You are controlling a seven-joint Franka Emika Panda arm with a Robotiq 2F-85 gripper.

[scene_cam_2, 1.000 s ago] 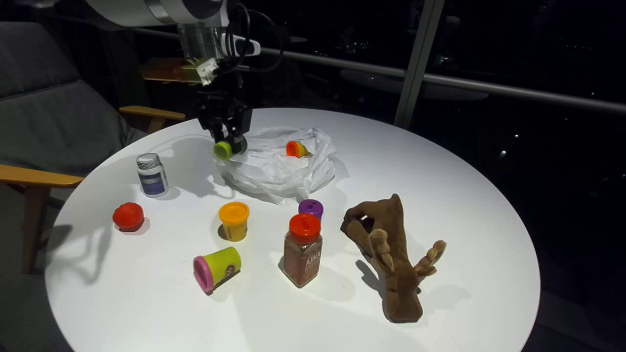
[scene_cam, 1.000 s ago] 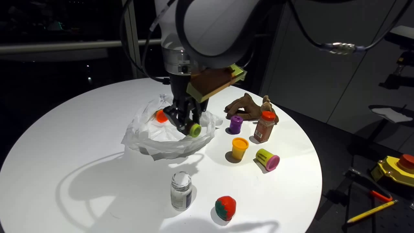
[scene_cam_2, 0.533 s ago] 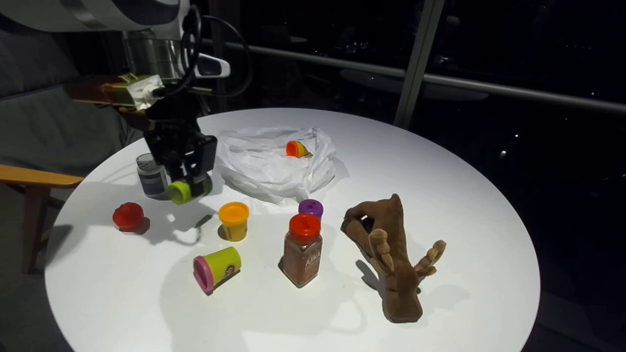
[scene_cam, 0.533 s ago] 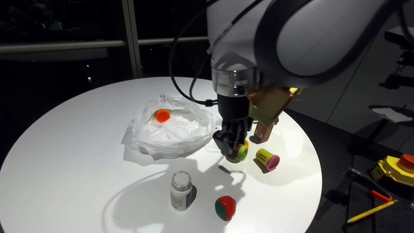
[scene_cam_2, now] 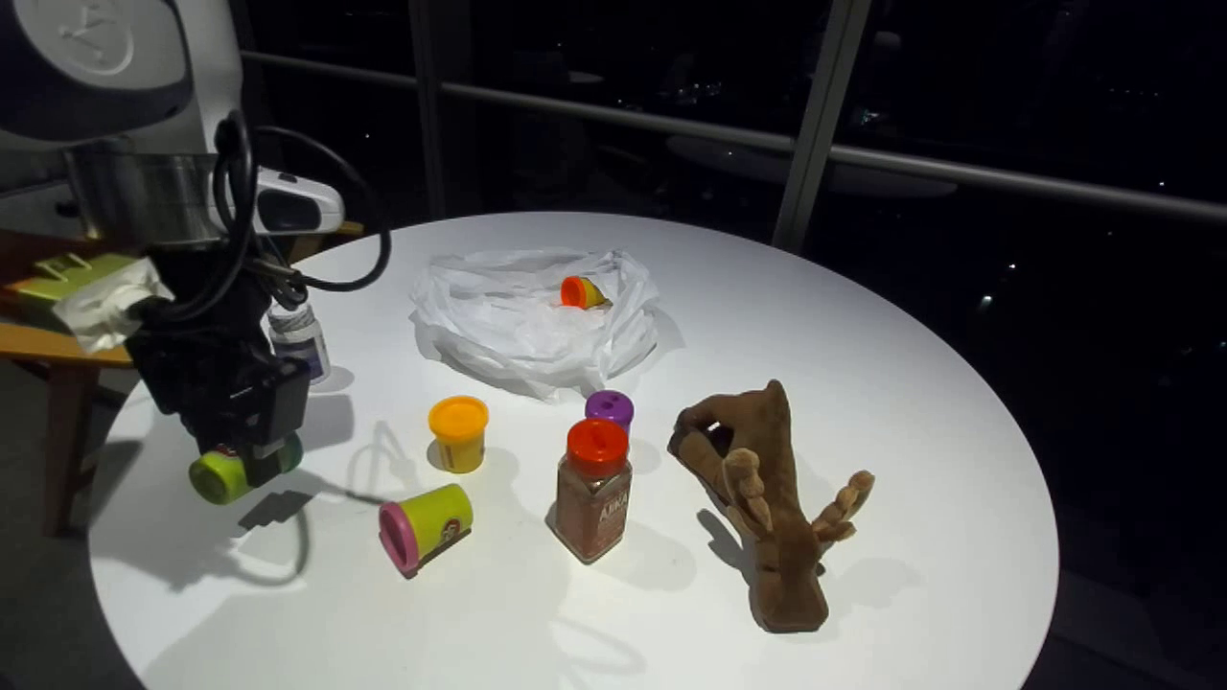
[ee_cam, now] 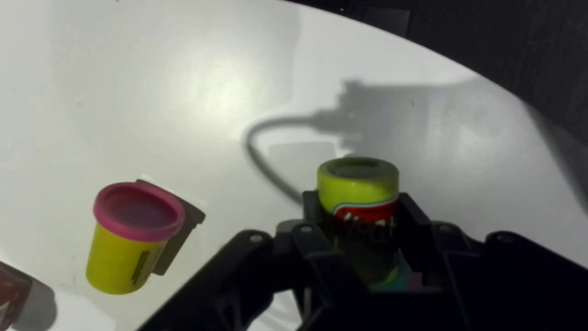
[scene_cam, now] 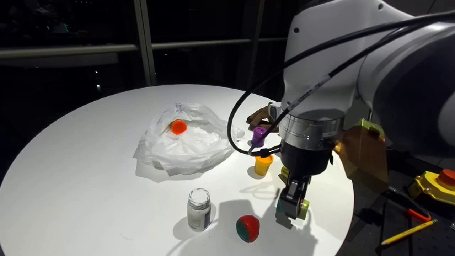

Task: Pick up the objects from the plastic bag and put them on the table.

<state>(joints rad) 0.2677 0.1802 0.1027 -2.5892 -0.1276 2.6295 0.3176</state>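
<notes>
While fingers (ee_cam: 415,239) grip tub (ee_cam: 360,202), bag (scene_cam_2: 522,350) shows in both ext. cams only.

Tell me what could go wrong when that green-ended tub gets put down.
The green-ended tub is held sideways in the end effector, so it may roll once released, perhaps over the edge of the table. Lowering it might also knock the nearby strawberry or pink-lidded tub.

In an exterior view, dark glass windows (scene_cam_2: 1045,77) with a straight grey metal rail (scene_cam_2: 959,174), an upright grey post (scene_cam_2: 815,144) and small white lights (scene_cam_2: 987,301) show beyond the far edge of the round white table (scene_cam_2: 959,479). Past its left edge is a brown wooden armrest (scene_cam_2: 57,347) above a dark floor (scene_cam_2: 29,585).
</notes>
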